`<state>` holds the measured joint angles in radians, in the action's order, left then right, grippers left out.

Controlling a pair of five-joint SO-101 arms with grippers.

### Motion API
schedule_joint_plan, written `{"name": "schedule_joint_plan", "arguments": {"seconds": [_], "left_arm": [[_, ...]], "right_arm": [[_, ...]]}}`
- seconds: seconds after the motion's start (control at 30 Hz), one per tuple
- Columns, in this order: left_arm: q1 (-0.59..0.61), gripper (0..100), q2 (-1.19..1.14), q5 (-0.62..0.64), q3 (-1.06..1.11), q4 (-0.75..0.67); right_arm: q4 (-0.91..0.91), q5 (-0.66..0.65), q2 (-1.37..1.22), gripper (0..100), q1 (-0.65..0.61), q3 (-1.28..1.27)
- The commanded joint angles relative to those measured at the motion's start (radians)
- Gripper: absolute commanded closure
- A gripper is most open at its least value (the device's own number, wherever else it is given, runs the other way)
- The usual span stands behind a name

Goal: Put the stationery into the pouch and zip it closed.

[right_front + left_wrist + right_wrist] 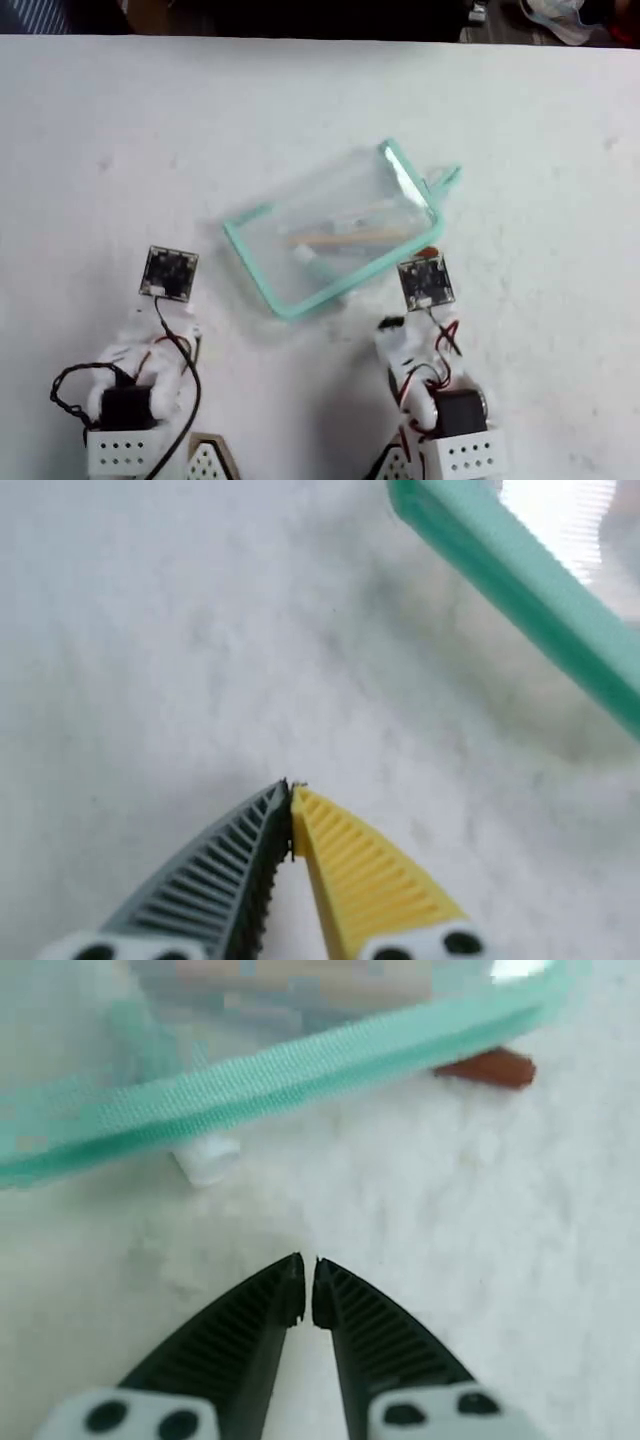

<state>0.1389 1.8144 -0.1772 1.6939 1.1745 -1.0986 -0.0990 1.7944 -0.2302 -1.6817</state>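
Right end effector: black fingers drawn together at the tips, nothing between them, low over the tabletop and just short of the pouch's near long edge. Left end effector: grey and yellow fingers closed tip to tip, holding nothing, standing off the pouch's near short end with bare surface between. The pouch lies flat, clear-walled with a teal border, its long axis slanting from the left arm's side away toward the far right. A pencil and a pale stick lie inside it, along that axis. A small red item rests on the tabletop against the pouch's near edge, ahead and to the right of the right end effector's fingertips. Whether it is loose stationery or part of the pouch cannot be told. A white piece sits at the same edge. A teal tab projects from the pouch's far short end. The zip is judged to run there, but its state cannot be made out. The right arm is judged the nearer to both the tab and the red item. The tabletop is white and matt. Beyond the pouch's far side it ends at a dark strip of room.
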Motion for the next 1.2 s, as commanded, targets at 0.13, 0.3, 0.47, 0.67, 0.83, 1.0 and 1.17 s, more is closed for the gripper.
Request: {"name": "schedule_joint_plan", "arguments": {"seconds": [0.13,0.3,0.47,0.67,0.83,1.0,1.17], "left_arm": [[-0.048,98,0.012,0.014,-0.002,-0.028],[-0.05,98,0.012,0.012,-0.002,-0.026],[-0.053,98,0.012,0.012,-0.002,-0.018],[-0.048,98,0.012,0.006,-0.002,-0.087],[-0.048,98,0.012,0.008,-0.002,-0.239],[-0.054,98,0.012,0.014,-0.012,-0.367],[-0.053,98,0.012,0.008,-0.129,-0.377]], "right_arm": [[0.501,0.002,0.002,97.7,-0.119,-0.009],[0.441,0.002,0.005,97.7,-0.128,-0.009],[0.366,0.002,0.004,97.7,-0.036,-0.009],[0.367,0.0,0.007,97.7,0.033,-0.009],[0.389,0.0,0.007,97.7,0.094,-0.009],[0.389,0.0,0.007,97.7,0.14,-0.009],[0.389,0.0,0.007,97.7,0.171,-0.009]]}}
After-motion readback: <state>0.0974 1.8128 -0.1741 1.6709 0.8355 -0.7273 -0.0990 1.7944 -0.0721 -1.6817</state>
